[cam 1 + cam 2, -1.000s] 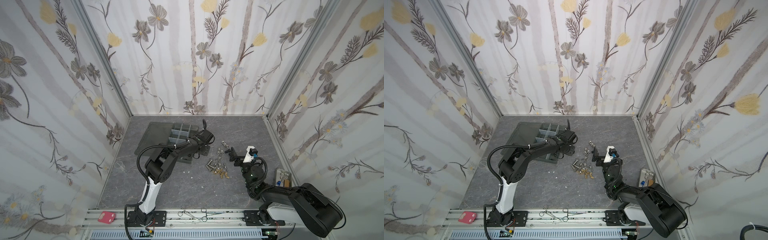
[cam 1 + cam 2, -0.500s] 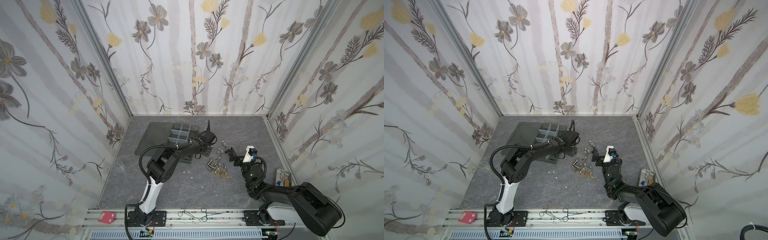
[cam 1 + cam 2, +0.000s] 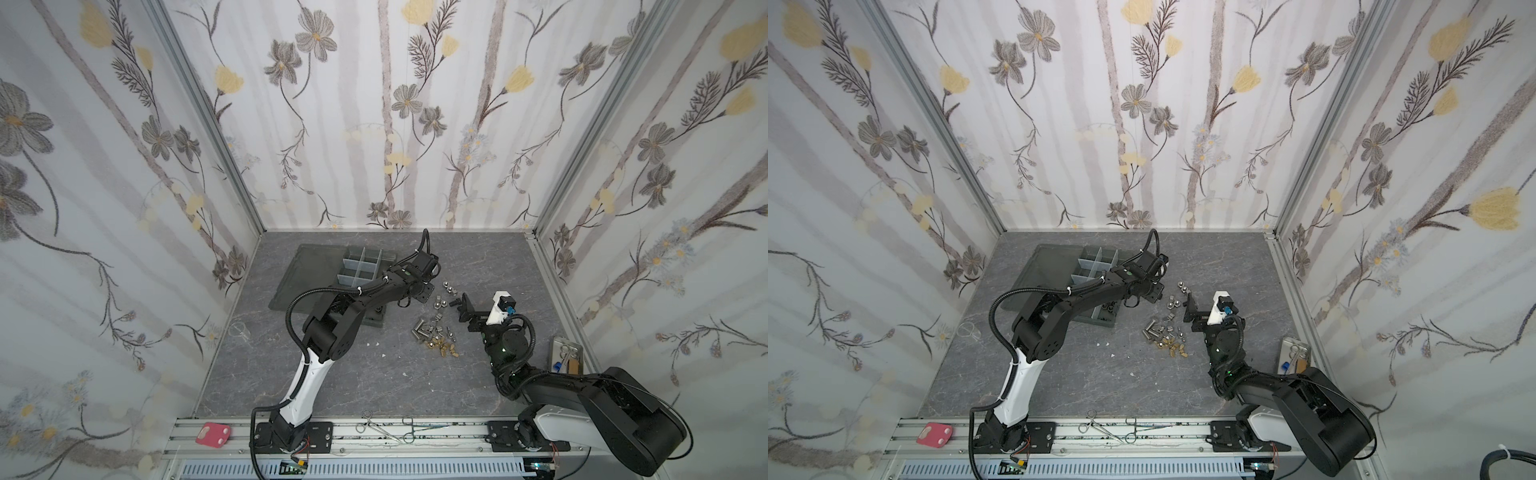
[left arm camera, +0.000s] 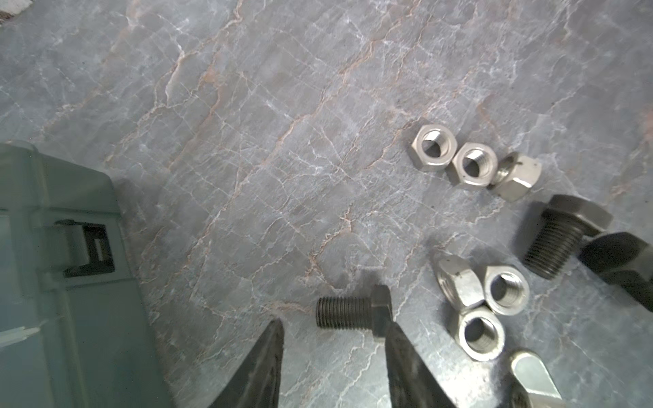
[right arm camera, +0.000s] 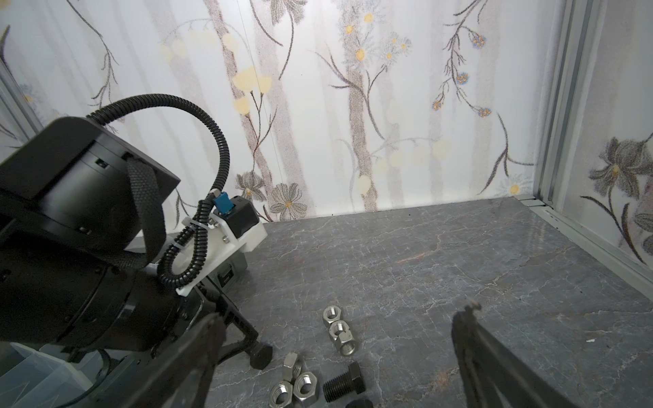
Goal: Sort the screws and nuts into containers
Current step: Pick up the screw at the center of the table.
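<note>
— Screws and nuts [image 3: 434, 328]?
— Lie loose on the table [image 3: 332, 382], right of centre, at 3 o'clock from the box [image 3: 373, 322]. Run from a nut row [image 3: 448, 286] at the 12 o'clock end to brass bits [image 3: 444, 350] at the 6 o'clock end.
— Box?
— Sits at 10 o'clock on the table, lid [image 3: 311, 270] flat toward 9 o'clock, cells [image 3: 360, 268] partly hidden under the left arm.
— Left gripper [image 4: 334, 332]?
— Hangs low between box and scatter, jaws parted, clamping nothing.
— Bolt [image 4: 349, 312]?
— Lies black on the table, crosswise just past the fingertips. Touches one finger [image 4: 406, 364] with its head, clears the other with its thread end.
— Beyond it?
— Nut bunch [image 4: 505, 289], three silver pieces touching, just beside the bolt head. Then a second bolt [image 4: 551, 243], also black, lying on its side.
— Right gripper [image 5: 342, 314]?
— Hovers at the 3 o'clock edge of the scatter, spread wide, empty, pointing toward 9 o'clock.
— Elsewhere?
— Tray [image 3: 552, 353] at 4 o'clock by the wall, well apart from the scatter. Forceps [image 3: 386, 428] on the rail at 6 o'clock.
</note>
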You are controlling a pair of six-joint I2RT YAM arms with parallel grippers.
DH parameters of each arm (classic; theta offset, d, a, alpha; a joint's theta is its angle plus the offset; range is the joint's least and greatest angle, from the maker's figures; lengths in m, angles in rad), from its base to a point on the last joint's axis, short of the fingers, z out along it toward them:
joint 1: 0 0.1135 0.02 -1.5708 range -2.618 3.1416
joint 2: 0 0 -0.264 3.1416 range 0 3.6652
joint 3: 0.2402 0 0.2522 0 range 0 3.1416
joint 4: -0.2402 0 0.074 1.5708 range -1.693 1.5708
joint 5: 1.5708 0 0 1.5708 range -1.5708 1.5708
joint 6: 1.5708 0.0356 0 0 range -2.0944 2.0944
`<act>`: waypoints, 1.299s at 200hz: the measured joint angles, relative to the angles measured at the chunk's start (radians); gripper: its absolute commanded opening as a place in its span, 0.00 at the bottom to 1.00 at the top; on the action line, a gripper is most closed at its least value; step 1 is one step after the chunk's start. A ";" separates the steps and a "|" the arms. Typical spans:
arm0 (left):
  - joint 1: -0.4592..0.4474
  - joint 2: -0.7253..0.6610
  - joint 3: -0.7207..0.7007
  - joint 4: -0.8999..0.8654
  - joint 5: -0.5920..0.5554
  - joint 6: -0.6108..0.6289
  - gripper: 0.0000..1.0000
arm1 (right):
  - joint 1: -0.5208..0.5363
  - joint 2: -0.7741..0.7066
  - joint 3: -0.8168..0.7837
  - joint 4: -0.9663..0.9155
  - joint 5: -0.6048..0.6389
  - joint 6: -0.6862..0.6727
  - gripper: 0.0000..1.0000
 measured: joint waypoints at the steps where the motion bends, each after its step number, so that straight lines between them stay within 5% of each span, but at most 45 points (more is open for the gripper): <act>1: 0.000 0.000 0.000 0.000 0.000 0.000 0.51 | -0.002 -0.002 0.002 -0.003 0.000 0.000 1.00; 24: 0.023 -0.051 -0.024 0.041 0.013 0.025 0.57 | -0.057 -0.037 0.071 -0.102 -0.038 0.021 1.00; 67: 0.015 -0.023 -0.020 0.024 0.061 0.192 0.65 | -0.302 -0.055 0.317 -0.451 -0.311 0.227 0.99; 101: 0.016 0.000 -0.011 0.014 0.106 0.327 0.73 | -0.326 -0.064 0.334 -0.604 -0.468 0.280 1.00; 134: 0.015 0.123 0.152 -0.023 0.075 0.341 0.83 | -0.329 -0.062 0.328 -0.642 -0.511 0.295 1.00; 168: 0.016 0.184 0.215 -0.078 0.034 0.280 0.89 | -0.329 -0.049 0.313 -0.636 -0.542 0.312 1.00; 260: 0.000 0.201 0.264 -0.217 0.032 -0.120 0.88 | -0.329 -0.026 0.266 -0.550 -0.577 0.332 1.00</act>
